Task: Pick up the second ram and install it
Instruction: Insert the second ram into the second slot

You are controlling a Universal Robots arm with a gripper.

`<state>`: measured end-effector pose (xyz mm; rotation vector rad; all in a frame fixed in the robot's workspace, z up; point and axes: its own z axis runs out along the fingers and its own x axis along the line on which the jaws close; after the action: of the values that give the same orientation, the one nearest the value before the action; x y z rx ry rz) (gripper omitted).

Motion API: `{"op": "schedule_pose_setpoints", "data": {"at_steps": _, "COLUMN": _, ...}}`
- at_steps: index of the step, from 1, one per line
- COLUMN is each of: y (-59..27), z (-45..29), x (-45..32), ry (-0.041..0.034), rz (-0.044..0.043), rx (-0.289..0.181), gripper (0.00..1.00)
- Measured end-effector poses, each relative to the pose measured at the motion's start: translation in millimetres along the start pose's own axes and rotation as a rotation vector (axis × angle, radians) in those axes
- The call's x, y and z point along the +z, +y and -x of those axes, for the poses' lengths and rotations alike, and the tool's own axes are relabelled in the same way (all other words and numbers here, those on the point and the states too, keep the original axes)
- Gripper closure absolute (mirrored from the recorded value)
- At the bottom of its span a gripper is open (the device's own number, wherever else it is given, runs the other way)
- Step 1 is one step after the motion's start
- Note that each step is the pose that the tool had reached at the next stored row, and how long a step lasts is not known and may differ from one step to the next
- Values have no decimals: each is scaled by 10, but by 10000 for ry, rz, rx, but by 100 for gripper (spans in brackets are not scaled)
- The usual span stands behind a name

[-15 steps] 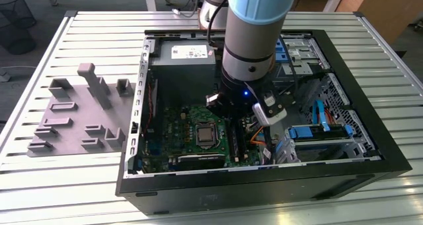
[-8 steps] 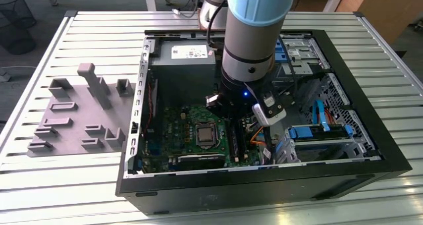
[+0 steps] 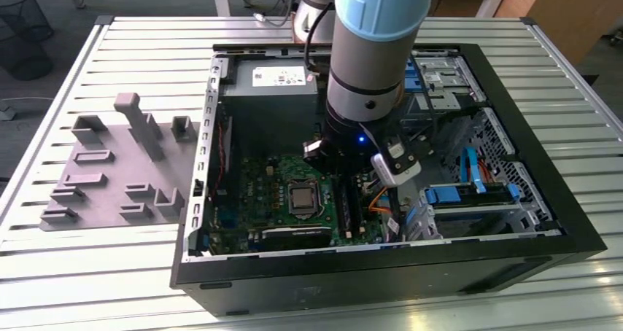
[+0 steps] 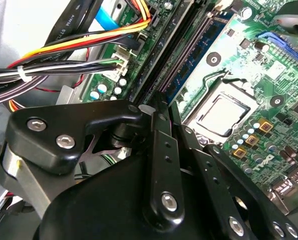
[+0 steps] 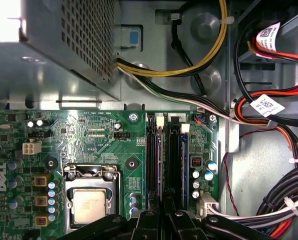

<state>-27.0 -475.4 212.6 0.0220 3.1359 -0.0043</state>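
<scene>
I am working inside the open computer case point(image 3: 389, 273), with my arm point(image 3: 375, 47) reaching down over the motherboard point(image 5: 88, 135), well apart from the grey fixture blocks point(image 3: 107, 170) on the exterior view's left. In both wrist views my gripper point(image 5: 164, 220) is hanging directly over the memory slots point(image 5: 175, 165) beside the processor socket point(image 5: 91, 205).

My fingers point(image 5: 150, 222) are standing drawn in to a narrow gap. I judge that they are gripping the second ram point(image 5: 160, 165), though the pads themselves are hidden behind the finger links. The second ram is standing on edge along the slot nearest the socket. In the second wrist view its blue edge point(image 4: 199, 52) is running straight out from between my fingertips point(image 4: 159, 102).

By this showing, the pick-up is done and the stick is lining up with its slot. What is left is the seating. I cannot tell whether the white end latch point(image 5: 160, 121) is closing on it, nor whether the neighbouring slot is carrying a stick.
</scene>
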Motion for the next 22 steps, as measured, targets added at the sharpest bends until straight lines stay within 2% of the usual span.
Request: {"op": "schedule_pose_setpoints", "data": {"at_steps": 22, "y": 2, "z": 0, "x": 64, "ry": 1, "rz": 8, "rx": 0, "gripper": 86}}
